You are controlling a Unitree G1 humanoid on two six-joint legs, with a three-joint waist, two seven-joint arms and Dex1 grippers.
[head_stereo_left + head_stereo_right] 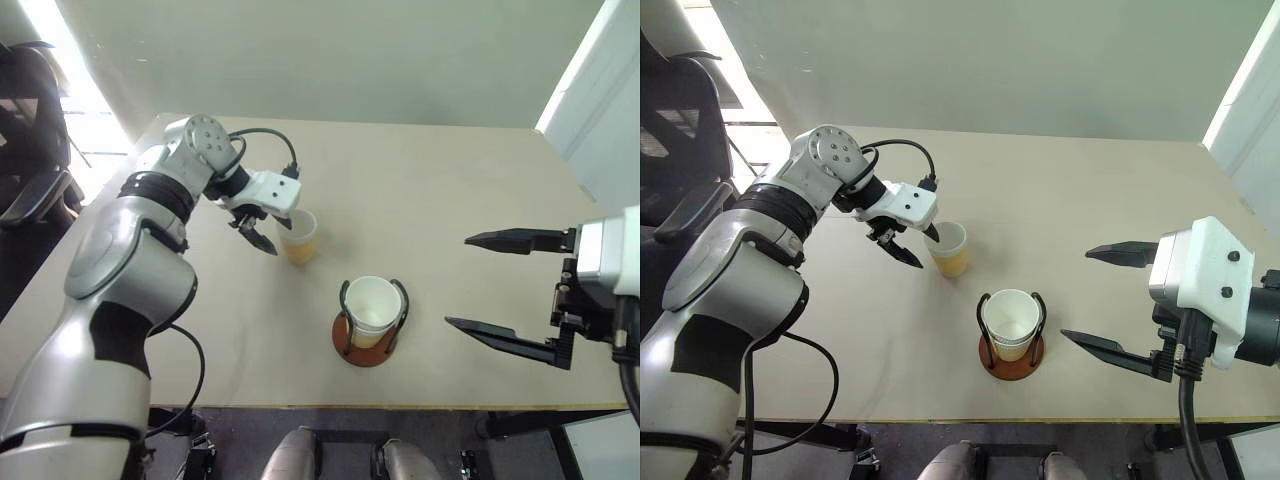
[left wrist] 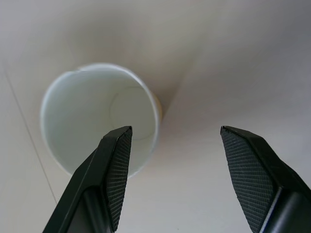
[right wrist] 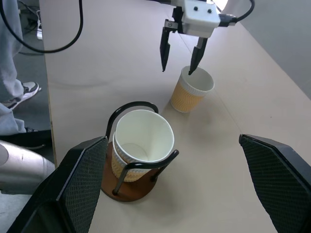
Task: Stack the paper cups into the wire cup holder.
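Light tan table (image 1: 450, 180), pale wall behind. The wire cup holder (image 1: 368, 343) stands near the front edge of the table, roughly mid-width: round reddish-brown disc base, two dark wire loops rising upright on opposite sides. Nested paper cups (image 3: 141, 145) sit inside it between the loops, upright, white interior and rim, tan-yellow ribbed outside; two rims visible, one inside the other. A single loose cup (image 1: 950, 248) stands upright on the table, behind and to the left of the holder, apart from it; same taper, orange-yellow ribbed wall, white rim band and white inside, seam line faintly visible inside in the left wrist view. Left gripper (image 1: 912, 246) hangs over this loose cup, pointing steeply down, fingers parted partway; one fingertip is over the cup's open mouth, the other outside the wall on the side away from the holder. Whether either finger touches the rim I cannot tell; nothing is clamped. Right gripper (image 1: 492, 285) hovers to the right of the holder, near level, its two black fingers spread fully apart, empty, well clear of the holder.
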